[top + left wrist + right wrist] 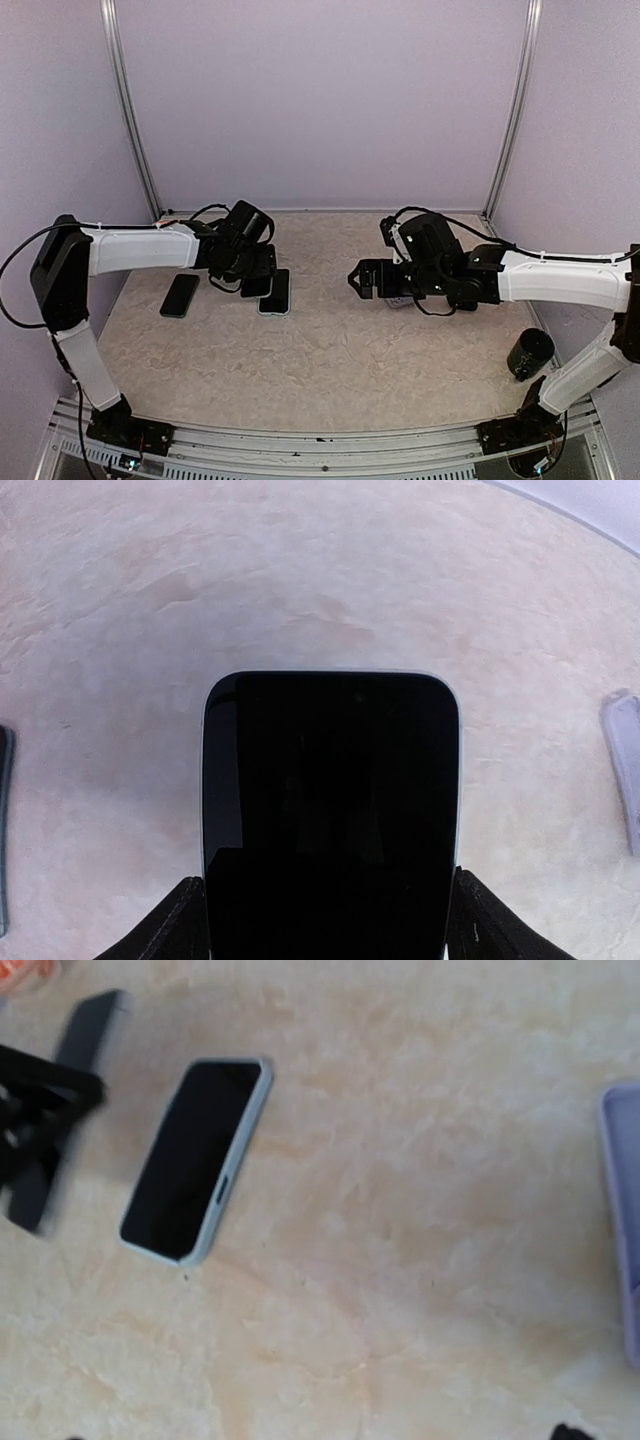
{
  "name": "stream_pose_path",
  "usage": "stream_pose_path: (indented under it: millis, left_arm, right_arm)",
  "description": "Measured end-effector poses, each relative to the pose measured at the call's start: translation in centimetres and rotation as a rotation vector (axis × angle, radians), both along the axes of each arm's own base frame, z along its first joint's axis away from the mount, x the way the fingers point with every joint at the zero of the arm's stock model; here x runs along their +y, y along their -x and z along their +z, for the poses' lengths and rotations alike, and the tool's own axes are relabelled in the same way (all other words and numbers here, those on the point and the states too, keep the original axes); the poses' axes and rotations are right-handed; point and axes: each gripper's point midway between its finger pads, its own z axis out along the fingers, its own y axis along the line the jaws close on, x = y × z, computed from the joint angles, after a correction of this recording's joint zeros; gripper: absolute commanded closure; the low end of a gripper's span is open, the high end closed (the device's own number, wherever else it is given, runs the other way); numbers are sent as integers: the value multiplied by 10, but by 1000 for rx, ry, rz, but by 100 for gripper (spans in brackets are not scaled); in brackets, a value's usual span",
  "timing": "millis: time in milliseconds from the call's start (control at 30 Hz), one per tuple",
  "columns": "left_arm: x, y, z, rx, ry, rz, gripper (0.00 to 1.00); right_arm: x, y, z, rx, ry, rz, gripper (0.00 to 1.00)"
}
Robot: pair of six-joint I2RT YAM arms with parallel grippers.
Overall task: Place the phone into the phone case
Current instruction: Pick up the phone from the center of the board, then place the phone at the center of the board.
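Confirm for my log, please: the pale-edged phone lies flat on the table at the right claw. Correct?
No, wrong claw: the pale-edged phone is held up off the table by the left claw; the left wrist view shows it between that claw's fingers.

Both arms reached inward, left claw [255, 278] angled down, jaws parted, right claw [356, 280] wide open.

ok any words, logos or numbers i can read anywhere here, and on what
No text can be read in any view.
The phone: its screen is black and blank, with no logo showing.
The black cup: it is too small to tell whether it carries any print.
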Motion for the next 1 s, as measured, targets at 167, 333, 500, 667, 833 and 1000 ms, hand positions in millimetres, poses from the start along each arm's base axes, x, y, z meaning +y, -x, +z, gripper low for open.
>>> stream_pose_path:
  millis: [167,333,500,667,833,1000]
  left_arm:
    - [-71,-1,21,-40,61,-103,48]
    - [-126,-2,8,-32,78,-173,48]
    - [-154,1,-35,28,53,-204,48]
    - [-168,7,-65,72,26,-209,47]
    - [-179,18,-78,96,28,-207,43]
    - [-183,21,-81,99,38,-191,37]
  right_arm:
    - [-16,2,20,-44,-27,-33,1]
    - [-36,8,21,-51,-23,-64,1]
    - [-52,13,19,-47,-11,-99,1]
    - [-65,15,23,-58,-10,-127,1]
    - [-76,11,22,-61,0,-159,1]
    - [-83,6,19,-57,6,-183,1]
